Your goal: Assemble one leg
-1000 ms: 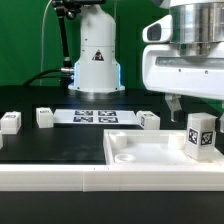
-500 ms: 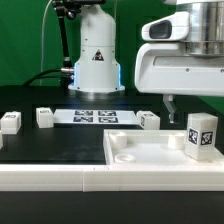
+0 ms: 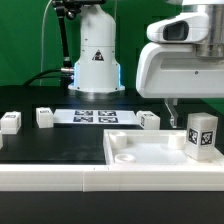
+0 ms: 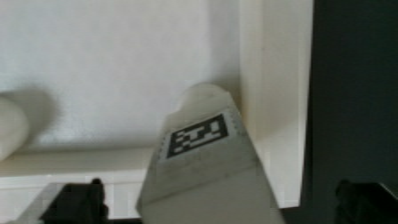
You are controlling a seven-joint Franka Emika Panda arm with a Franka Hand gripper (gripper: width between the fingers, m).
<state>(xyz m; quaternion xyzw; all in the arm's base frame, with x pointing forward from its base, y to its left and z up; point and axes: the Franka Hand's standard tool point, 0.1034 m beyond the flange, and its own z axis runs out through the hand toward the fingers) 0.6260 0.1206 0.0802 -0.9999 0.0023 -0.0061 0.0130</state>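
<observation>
Hovers with dark fingers point(image 4: 79, 198) spread wide over a blocky white plastic leg point(image 3: 200, 136), tagged, upright on smooth rimmed plate point(image 3: 160, 152).

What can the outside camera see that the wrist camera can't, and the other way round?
Only the exterior view shows the arm's base, the marker board and four loose posts on the black table. Only the wrist view shows both dark fingertips of the open gripper, with the leg between them. Both show that tagged leg standing on the white plate.
</observation>
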